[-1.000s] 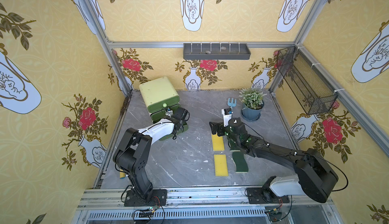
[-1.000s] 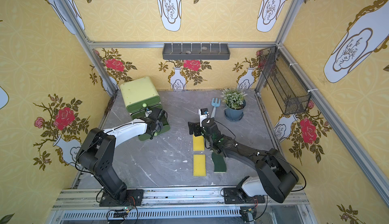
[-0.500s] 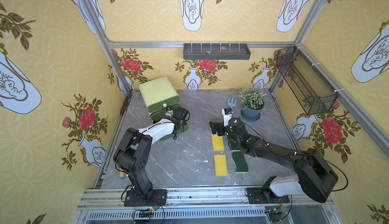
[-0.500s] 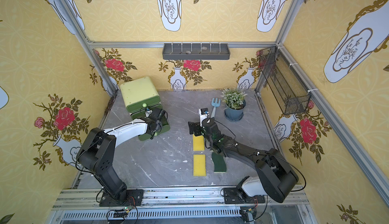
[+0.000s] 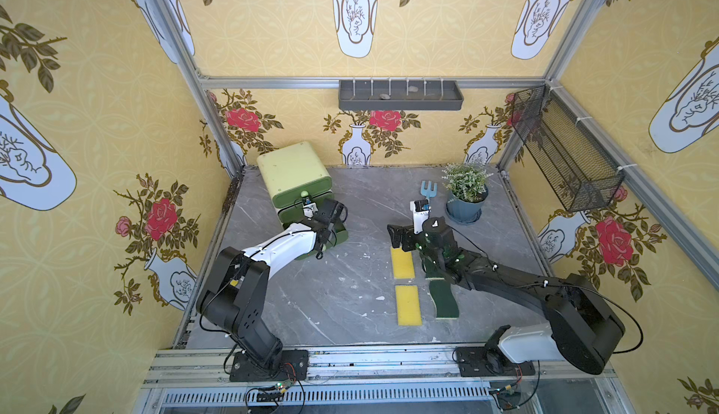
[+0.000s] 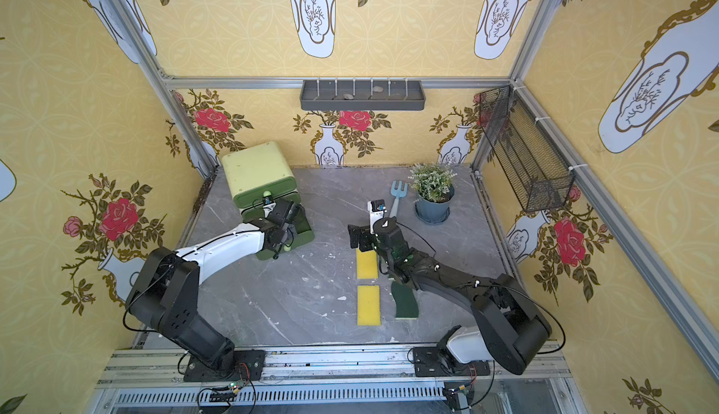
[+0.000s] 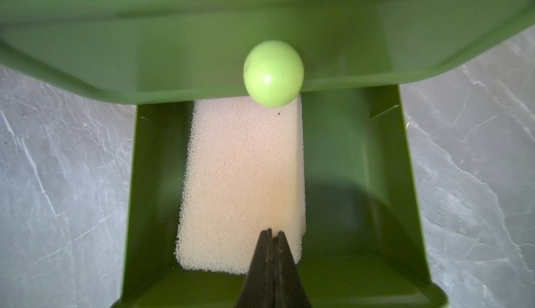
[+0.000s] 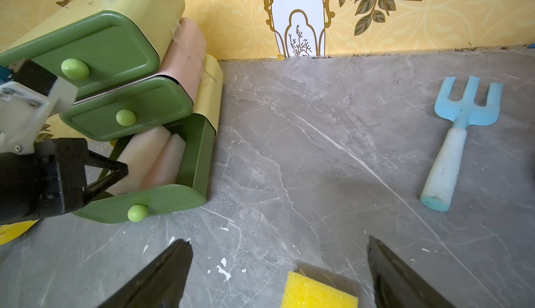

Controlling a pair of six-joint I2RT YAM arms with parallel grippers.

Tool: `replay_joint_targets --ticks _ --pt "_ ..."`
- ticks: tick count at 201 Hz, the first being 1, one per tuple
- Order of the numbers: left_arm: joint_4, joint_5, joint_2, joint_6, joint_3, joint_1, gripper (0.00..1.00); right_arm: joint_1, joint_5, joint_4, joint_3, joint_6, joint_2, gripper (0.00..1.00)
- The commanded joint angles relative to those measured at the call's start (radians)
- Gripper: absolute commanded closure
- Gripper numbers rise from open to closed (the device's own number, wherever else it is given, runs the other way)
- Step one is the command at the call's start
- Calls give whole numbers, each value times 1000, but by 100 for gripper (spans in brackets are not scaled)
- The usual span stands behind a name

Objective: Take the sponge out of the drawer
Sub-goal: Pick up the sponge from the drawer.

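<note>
Sponge, a pale peach foam block [image 7: 240, 176], is lying flat in the pulled-out bottom drawer [image 7: 353, 161] of a small green three-drawer chest [image 5: 291, 170]. The chest is standing at about ten o'clock on the grey marble-look table [image 5: 350, 295].

The left gripper [image 7: 272, 235] is reaching into that drawer from the six o'clock side. Its jaws, which were standing apart a second ago, are now pressing tightly together at the sponge's near end. In the left wrist view the two black tips are meeting with no foam showing between them. Whether they are pinching a fold of sponge or closing on nothing cannot be told.

The sponge is resting on the drawer floor, its far end passing beneath the middle drawer's round knob [image 7: 273, 73]. This closing is probably the grasp attempt. Lifting the sponge out is remaining, and a slipped pinch is the risk.

The right gripper [image 8: 278, 240] is hovering near the table's centre, jaws spread wide and empty. A yellow sponge [image 8: 318, 292] is lying just at its six o'clock.
</note>
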Motion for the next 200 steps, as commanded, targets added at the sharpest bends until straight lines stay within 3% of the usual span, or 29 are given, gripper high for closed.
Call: replay_joint_targets --ticks 1,93,200 --pt "-6 -20 -9 15 4 1 100 0 1 9 9 5 -3 3" --pt "34 20 -65 26 -36 6 100 -1 -3 10 8 7 -3 3" --pt "-75 61 -177 57 -16 -6 100 -1 -6 12 9 9 2 3"
